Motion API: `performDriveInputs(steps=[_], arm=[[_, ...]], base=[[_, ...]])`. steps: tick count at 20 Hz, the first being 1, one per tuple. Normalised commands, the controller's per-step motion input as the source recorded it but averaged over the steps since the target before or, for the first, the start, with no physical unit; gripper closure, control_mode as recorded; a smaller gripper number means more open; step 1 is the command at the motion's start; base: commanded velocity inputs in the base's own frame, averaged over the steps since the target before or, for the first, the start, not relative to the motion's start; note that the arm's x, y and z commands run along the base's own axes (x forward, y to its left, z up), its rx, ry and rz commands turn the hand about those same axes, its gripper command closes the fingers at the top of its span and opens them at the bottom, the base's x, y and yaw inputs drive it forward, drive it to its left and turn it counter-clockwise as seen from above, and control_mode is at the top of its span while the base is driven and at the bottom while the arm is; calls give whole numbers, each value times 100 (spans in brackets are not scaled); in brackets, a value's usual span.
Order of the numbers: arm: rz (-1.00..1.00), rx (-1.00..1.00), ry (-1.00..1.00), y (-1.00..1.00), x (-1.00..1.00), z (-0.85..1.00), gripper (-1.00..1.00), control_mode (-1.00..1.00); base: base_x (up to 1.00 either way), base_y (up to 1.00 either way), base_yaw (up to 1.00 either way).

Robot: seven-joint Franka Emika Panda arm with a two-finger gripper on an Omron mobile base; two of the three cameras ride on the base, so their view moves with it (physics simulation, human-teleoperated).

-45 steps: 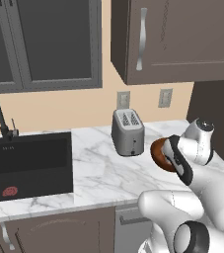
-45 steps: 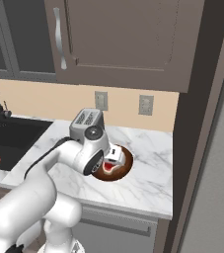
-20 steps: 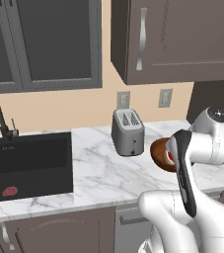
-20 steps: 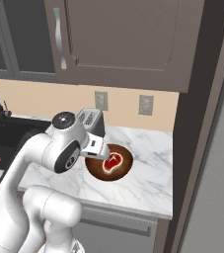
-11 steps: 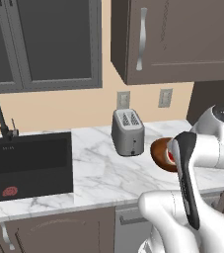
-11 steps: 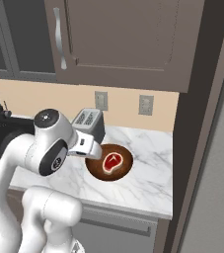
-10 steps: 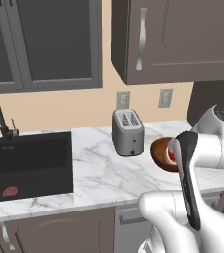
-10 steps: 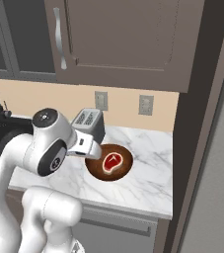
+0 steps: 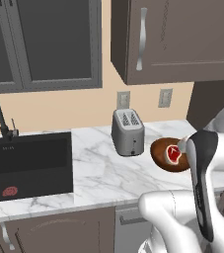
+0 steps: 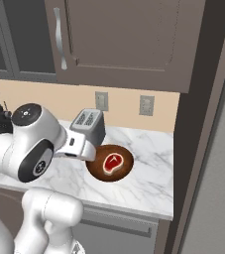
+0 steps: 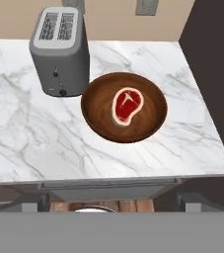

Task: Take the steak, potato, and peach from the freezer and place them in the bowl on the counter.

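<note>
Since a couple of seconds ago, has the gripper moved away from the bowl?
Yes. It was down over the bowl beside the toaster; now it has pulled back toward the counter's front edge, leaving the steak inside.

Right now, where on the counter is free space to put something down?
Bare marble lies between the sink and the toaster, and between the bowl and the counter right edge. Toaster and bowl crowd together.

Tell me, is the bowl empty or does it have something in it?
Not empty: the steak lies flat inside the bowl on the counter.
</note>
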Motion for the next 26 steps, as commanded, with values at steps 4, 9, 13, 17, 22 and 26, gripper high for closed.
performDriveInputs(steps=[4,9,13,17,22,26], arm=[[0,0,0,7,-32,51,-100,-100],[0,-2,3,22,-36,44,-100,-100],[0,0,8,17,-36,33,-100,-100],[0,0,4,21,-24,20,-100,-100],[0,0,2,15,-25,8,-100,-100],[0,0,1,9,-24,2,-100,-100]], base=[[0,0,0],[0,0,0],[0,0,0],[0,0,0],[0,0,0],[0,0,0]])
